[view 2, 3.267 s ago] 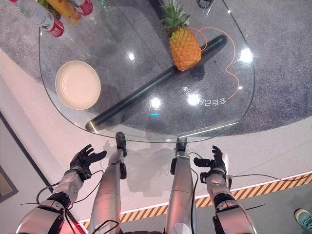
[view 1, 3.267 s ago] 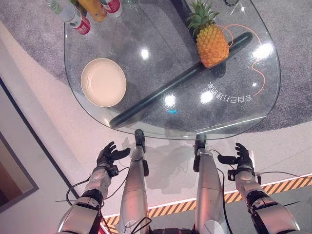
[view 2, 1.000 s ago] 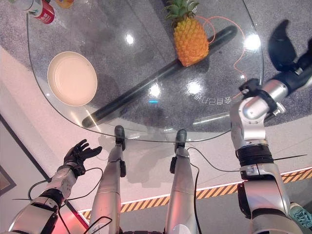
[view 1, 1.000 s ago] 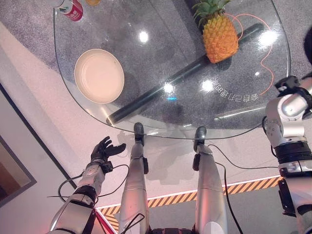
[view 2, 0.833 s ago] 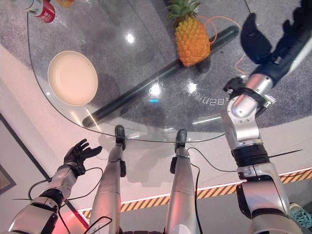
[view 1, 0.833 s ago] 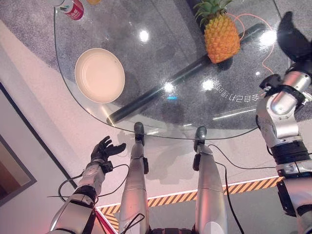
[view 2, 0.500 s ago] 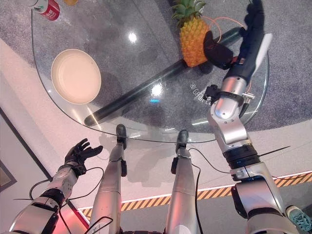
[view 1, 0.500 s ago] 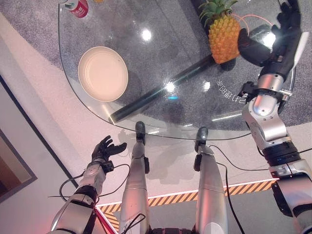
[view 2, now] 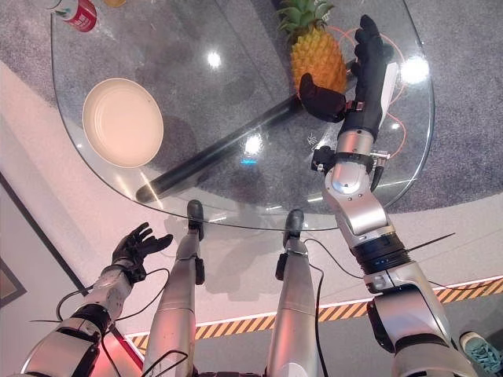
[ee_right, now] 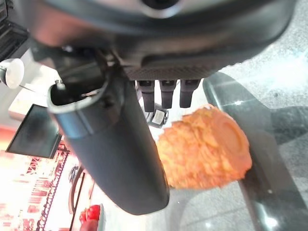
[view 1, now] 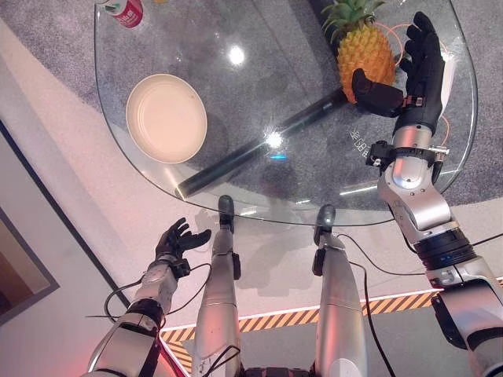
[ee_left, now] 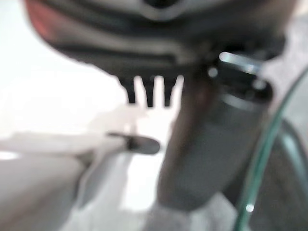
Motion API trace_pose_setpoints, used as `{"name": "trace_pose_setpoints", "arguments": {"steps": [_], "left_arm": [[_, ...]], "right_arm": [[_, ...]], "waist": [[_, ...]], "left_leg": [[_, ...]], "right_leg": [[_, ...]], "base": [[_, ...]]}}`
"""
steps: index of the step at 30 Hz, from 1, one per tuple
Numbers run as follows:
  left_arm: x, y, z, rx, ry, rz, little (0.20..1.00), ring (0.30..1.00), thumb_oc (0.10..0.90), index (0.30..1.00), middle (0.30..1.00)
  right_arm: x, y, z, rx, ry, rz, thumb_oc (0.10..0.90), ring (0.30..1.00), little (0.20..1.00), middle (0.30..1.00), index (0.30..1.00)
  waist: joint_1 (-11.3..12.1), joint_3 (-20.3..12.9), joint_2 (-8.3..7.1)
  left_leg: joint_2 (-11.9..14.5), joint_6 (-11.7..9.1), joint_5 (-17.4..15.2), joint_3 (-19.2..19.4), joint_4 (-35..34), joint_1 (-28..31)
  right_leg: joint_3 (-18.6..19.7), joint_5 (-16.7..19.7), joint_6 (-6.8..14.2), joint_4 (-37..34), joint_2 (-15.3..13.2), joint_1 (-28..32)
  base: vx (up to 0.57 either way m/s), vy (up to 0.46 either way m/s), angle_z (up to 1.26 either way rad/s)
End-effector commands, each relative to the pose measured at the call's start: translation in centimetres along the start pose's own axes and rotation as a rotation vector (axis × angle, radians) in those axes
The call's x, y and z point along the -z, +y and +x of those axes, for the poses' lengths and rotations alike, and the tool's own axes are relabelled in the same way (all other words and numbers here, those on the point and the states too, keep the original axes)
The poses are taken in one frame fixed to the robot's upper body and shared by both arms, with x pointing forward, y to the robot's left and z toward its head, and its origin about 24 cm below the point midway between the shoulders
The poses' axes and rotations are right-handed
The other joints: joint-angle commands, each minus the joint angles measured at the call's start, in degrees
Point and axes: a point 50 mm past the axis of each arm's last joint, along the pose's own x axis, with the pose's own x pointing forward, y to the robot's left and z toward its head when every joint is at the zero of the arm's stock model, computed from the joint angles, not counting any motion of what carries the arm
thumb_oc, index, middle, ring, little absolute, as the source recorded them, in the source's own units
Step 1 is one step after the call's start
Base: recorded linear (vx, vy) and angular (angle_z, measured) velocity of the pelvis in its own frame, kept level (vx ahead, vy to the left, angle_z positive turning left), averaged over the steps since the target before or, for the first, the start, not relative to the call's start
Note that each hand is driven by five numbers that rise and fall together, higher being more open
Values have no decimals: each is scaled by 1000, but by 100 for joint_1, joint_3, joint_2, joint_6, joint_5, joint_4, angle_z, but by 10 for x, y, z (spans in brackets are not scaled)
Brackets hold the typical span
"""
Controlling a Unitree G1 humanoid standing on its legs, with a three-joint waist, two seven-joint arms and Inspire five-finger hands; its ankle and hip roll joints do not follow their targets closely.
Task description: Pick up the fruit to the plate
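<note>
Reaching in beside the pineapple, the right hand has fingers spread and thumb out, probably lining up a grab on the fruit; left hand hangs relaxed, holding nothing.

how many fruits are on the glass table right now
1: a pineapple lying on the glass table at its far right, just left of the open right robot hand. The table's far edge is cut off, so more may be hidden.

Here's the glass table, rounded and see-through, a dark bar running on a slant beneath its top. On it, the cream plate sits toward the left, well apart from the pineapple at the far right. A red-labelled bottle stands at the far left edge.
</note>
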Motion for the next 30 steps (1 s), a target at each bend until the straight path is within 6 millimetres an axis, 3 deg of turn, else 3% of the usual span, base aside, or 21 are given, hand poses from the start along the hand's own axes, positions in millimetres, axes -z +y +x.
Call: {"name": "trace_pose_setpoints", "arguments": {"steps": [1, 15, 30], "left_arm": [[10, 26, -6, -90, 17, 36, 900, 900, 800, 900, 900], [11, 24, -5, -77, 31, 47, 900, 900, 800, 900, 900], [9, 22, -4, -59, 42, 71, 900, 900, 800, 900, 900]], "right_arm": [[-49, 2, 9, 3, -213, 54, 800, 900, 900, 900, 900], [-33, -2, 18, 35, -103, -25, 800, 900, 900, 900, 900], [-36, 1, 32, 50, -62, -94, 800, 900, 900, 900, 900]], "waist": [[15, -65, -215], [56, -65, -170], [142, -65, -121]], "left_leg": [[-467, 392, -334, 367, 266, 69], [-479, 403, -306, 350, 267, 30], [-506, 415, -294, 316, 271, 10]], "right_leg": [[-629, 873, -309, -1203, 320, 398], [-642, 906, -304, -1146, 308, 321], [-667, 923, -303, -1112, 290, 281]], "base": [[0, 0, 0], [0, 0, 0], [0, 0, 0]]}}
